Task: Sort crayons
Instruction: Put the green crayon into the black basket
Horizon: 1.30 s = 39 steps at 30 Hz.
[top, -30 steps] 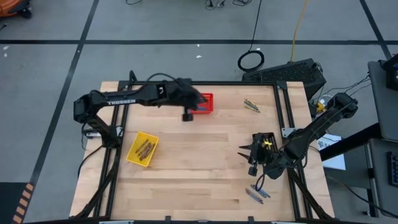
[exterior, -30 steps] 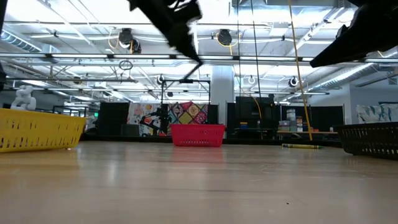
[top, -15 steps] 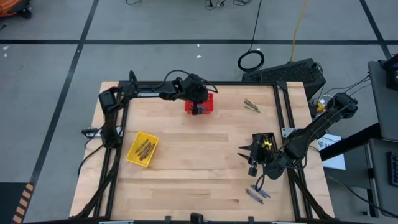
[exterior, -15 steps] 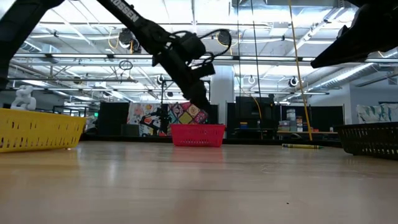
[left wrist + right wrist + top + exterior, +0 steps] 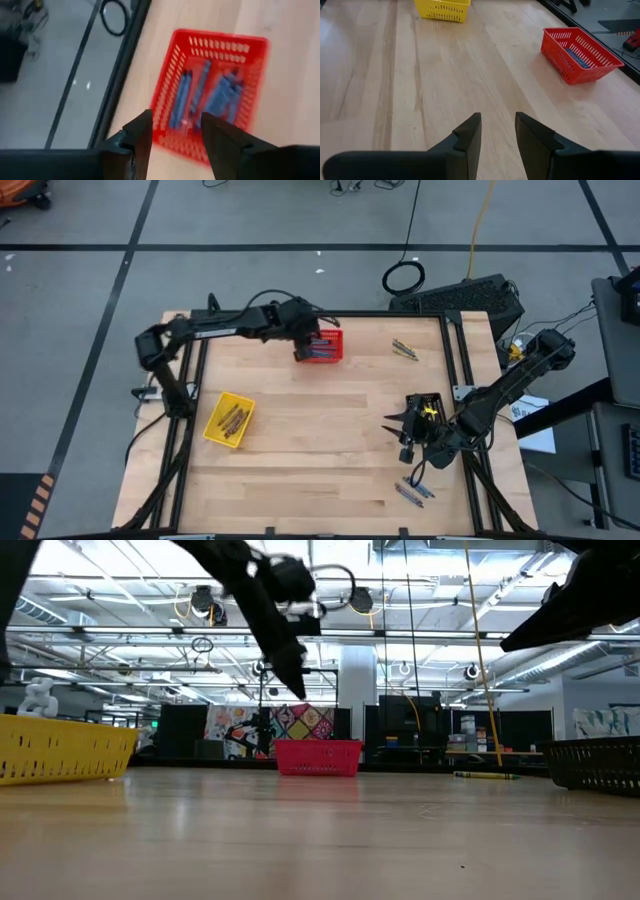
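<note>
Blue crayons (image 5: 205, 95) lie in the red basket (image 5: 333, 345) at the far edge. My left gripper (image 5: 175, 135) hovers open just above that basket's left side, with nothing between its fingers. Brown crayons (image 5: 232, 418) lie in the yellow basket (image 5: 213, 432) at the left. Yellow-green crayons (image 5: 430, 412) sit in the black basket (image 5: 424, 397) at the right. Loose crayons lie on the table at the far right (image 5: 404, 349) and the near right (image 5: 412, 491). My right gripper (image 5: 497, 127) is open beside the black basket, above bare wood.
The table's black frame rail (image 5: 455, 350) runs along the right side, and another rail (image 5: 190, 380) along the left. Bare wood (image 5: 320, 440) spreads across the middle between the baskets.
My left gripper has swung toward the table's far edge and a little right, to over the red basket. It dipped down close to the basket, then rose again and drew slightly toward the left edge. The right arm has kept still.
</note>
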Available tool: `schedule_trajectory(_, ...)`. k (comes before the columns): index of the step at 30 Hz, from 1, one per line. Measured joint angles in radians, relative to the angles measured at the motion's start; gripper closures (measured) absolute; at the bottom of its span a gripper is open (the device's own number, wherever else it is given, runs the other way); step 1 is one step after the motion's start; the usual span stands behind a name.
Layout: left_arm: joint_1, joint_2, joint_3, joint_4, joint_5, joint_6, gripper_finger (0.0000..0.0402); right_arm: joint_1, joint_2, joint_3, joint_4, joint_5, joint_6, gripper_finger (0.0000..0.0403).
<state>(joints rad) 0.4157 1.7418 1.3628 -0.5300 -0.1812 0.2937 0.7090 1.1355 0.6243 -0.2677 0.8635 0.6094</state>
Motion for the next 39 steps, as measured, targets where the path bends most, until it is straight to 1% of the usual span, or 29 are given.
schedule_trajectory(3, -0.068, -0.085, -0.001, -0.134, -0.040, -0.098, 0.0243, 0.000, 0.000, 0.000, -0.001, -0.002, 0.009, 0.0298)
schedule_trajectory(6, -0.186, -0.177, -0.058, -0.157, -0.082, -0.178, 0.0257, 0.000, 0.000, 0.000, -0.005, -0.010, 0.012, 0.0298)
schedule_trajectory(8, -0.291, -0.232, -0.107, -0.155, -0.164, -0.233, 0.0269, 0.000, -0.011, 0.000, -0.012, -0.034, 0.005, 0.0298)
schedule_trajectory(10, -0.402, -0.275, -0.161, -0.161, -0.278, -0.318, 0.0281, -0.006, -0.030, 0.013, -0.056, -0.059, 0.013, 0.0298)
schedule_trajectory(12, -0.517, -0.308, -0.206, -0.151, -0.384, -0.424, 0.0293, -0.023, -0.054, 0.060, -0.178, -0.077, 0.062, 0.0298)
schedule_trajectory(14, -0.630, -0.319, -0.244, -0.128, -0.481, -0.540, 0.0303, -0.064, -0.077, 0.132, -0.355, -0.103, 0.135, 0.0298)
schedule_trajectory(16, -0.733, -0.315, -0.282, -0.065, -0.558, -0.628, 0.0311, -0.126, -0.088, 0.212, -0.548, -0.136, 0.200, 0.0298)
schedule_trajectory(18, -0.810, -0.299, -0.319, 0.024, -0.630, -0.673, 0.0316, -0.207, -0.091, 0.286, -0.721, -0.187, 0.224, 0.0298)
schedule_trajectory(20, -0.868, -0.270, -0.357, 0.168, -0.681, -0.678, 0.0319, -0.307, -0.092, 0.333, -0.827, -0.241, 0.188, 0.0298)
schedule_trajectory(22, -0.911, -0.236, -0.394, 0.292, -0.742, -0.678, 0.0319, -0.419, -0.091, 0.341, -0.858, -0.298, 0.101, 0.0298)
schedule_trajectory(23, -0.925, -0.212, -0.403, 0.382, -0.767, -0.669, 0.0320, -0.477, -0.091, 0.338, -0.857, -0.332, 0.045, 0.0298)
schedule_trajectory(24, -0.933, -0.193, -0.414, 0.462, -0.793, -0.648, 0.0320, -0.534, -0.090, 0.328, -0.842, -0.377, -0.015, 0.0298)
schedule_trajectory(26, -0.945, -0.153, -0.428, 0.559, -0.850, -0.594, 0.0320, -0.656, -0.079, 0.302, -0.791, -0.464, -0.129, 0.0298)
schedule_trajectory(28, -0.946, -0.113, -0.426, 0.632, -0.855, -0.546, 0.0320, -0.778, -0.057, 0.270, -0.717, -0.545, -0.251, 0.0298)
schedule_trajectory(30, -0.943, -0.093, -0.426, 0.671, -0.856, -0.501, 0.0320, -0.910, -0.027, 0.247, -0.639, -0.591, -0.362, 0.0298)
schedule_trajectory(33, -0.938, -0.083, -0.422, 0.684, -0.845, -0.490, 0.0320, -1.124, 0.044, 0.240, -0.519, -0.664, -0.498, 0.0298)
schedule_trajectory(35, -0.938, -0.083, -0.422, 0.682, -0.843, -0.493, 0.0320, -1.256, 0.106, 0.240, -0.431, -0.741, -0.570, 0.0298)
schedule_trajectory(37, -0.938, -0.083, -0.422, 0.681, -0.842, -0.493, 0.0320, -1.357, 0.178, 0.240, -0.348, -0.784, -0.624, 0.0298)
schedule_trajectory(39, -0.940, -0.083, -0.422, 0.681, -0.841, -0.489, 0.0320, -1.435, 0.247, 0.240, -0.282, -0.789, -0.663, 0.0298)
